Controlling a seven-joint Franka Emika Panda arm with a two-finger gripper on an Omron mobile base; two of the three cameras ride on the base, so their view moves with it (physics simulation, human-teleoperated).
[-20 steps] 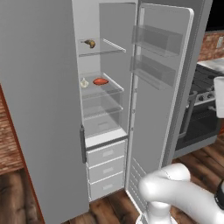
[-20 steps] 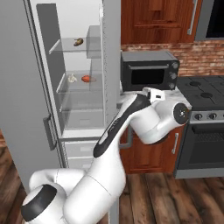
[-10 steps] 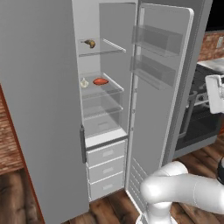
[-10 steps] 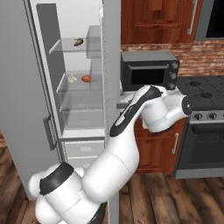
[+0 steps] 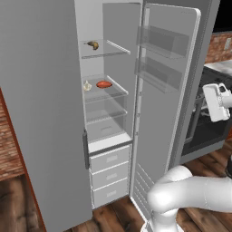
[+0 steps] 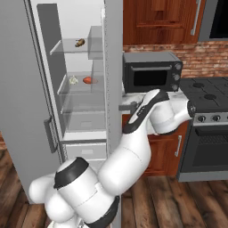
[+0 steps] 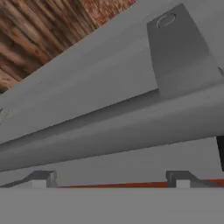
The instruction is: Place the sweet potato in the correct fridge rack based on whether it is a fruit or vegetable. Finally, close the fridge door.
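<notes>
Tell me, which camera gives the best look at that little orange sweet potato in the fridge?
The left base view: the sweet potato lies unobstructed on the second glass shelf beside a small white bulb. The right base view shows it smaller, close to the door's edge. The hand view faces the grey fridge door.

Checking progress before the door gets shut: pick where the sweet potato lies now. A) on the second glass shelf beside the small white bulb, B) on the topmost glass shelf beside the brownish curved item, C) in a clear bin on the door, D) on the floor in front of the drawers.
A: the sweet potato lies on the fridge rack, second from the top, beside the small white bulb; the brownish curved item sits one shelf up.
</notes>
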